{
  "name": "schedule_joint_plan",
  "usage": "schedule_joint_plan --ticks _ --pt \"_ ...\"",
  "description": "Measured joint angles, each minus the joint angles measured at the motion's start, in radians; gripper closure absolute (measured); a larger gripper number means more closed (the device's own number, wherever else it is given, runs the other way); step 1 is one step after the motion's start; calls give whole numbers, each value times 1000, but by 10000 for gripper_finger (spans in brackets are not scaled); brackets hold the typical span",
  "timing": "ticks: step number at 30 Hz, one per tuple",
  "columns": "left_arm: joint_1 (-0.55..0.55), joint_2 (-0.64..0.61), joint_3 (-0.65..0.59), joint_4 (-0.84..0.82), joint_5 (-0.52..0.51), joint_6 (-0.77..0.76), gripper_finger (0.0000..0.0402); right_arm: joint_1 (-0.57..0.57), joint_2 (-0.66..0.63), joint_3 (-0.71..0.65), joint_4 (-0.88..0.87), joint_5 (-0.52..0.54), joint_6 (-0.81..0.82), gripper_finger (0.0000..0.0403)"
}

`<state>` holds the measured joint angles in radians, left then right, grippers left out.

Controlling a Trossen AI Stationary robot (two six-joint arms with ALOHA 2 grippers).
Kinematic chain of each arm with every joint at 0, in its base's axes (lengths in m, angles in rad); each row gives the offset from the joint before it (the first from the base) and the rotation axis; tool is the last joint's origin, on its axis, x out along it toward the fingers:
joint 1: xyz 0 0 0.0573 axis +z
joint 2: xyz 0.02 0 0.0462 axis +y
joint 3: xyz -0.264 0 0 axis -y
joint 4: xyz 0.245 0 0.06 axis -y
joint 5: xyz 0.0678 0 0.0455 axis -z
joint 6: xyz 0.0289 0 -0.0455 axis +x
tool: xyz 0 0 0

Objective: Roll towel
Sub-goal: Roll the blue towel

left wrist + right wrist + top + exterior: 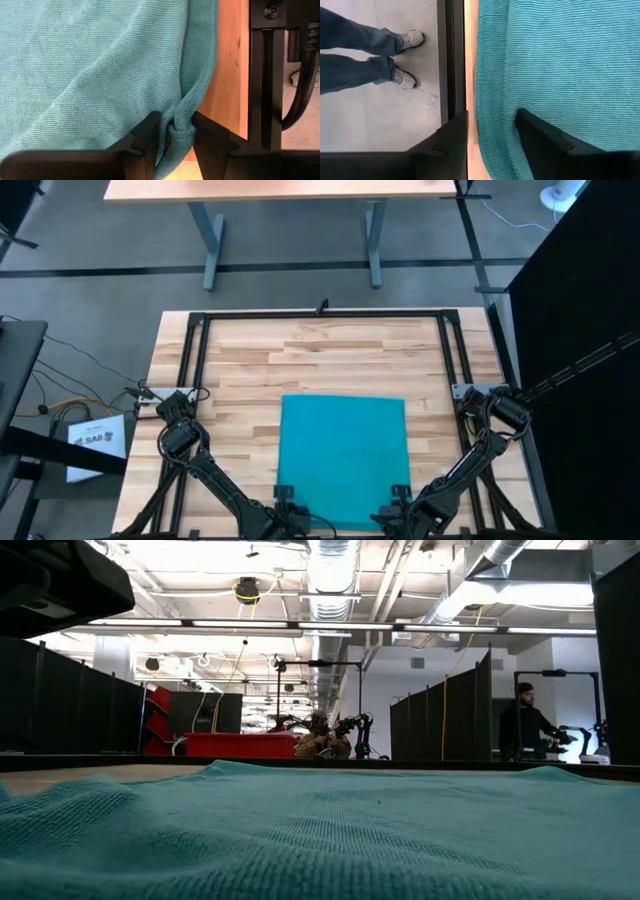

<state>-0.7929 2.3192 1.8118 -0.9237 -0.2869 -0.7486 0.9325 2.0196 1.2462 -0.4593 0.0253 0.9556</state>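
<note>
A: Teal cloth, flat on the pale wood. The towel lies spread in the middle of the table, toward the near edge, with both arms at its near corners. No turn of the roll shows yet, so I'd judge this to be the opening grip.

B: What has the left gripper got?

A: Its fingers are closed down to a narrow gap with the towel's hem bunched between them, right by the table's edge. That corner is caught.

B: And the right gripper?

A: At the other near corner. Its fingers stand well apart, one over the cloth and the other out past the towel's edge, above the black frame rail. Nothing is pinched there. A person's legs and shoes show on the floor beyond the rail.

B: So the next move?

A: My guess is that the right fingers have to close on their edge first. Then both arms would lift the near hem a little and carry it over and forward together, keeping level so the roll starts straight.

B: Any risk?

A: The fabric looks thin. If one side leads, the roll could skew.
</note>
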Motion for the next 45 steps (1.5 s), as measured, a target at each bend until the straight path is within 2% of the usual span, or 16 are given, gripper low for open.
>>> schedule_joint_plan --ticks 8,10,35,45 --pt "-3 0 -1 -6 -15 -20 375 8 1 -3 -1 -1 16 383" --pt "-5 0 -1 -8 -23 -20 392 13 1 -3 -1 -1 17 396" --pt "-16 -92 -4 -51 21 -101 396 37 -89 34 -51 -62 71 403" --pt "-14 -92 -2 -57 33 -97 396 34 -174 36 -186 -54 58 403"
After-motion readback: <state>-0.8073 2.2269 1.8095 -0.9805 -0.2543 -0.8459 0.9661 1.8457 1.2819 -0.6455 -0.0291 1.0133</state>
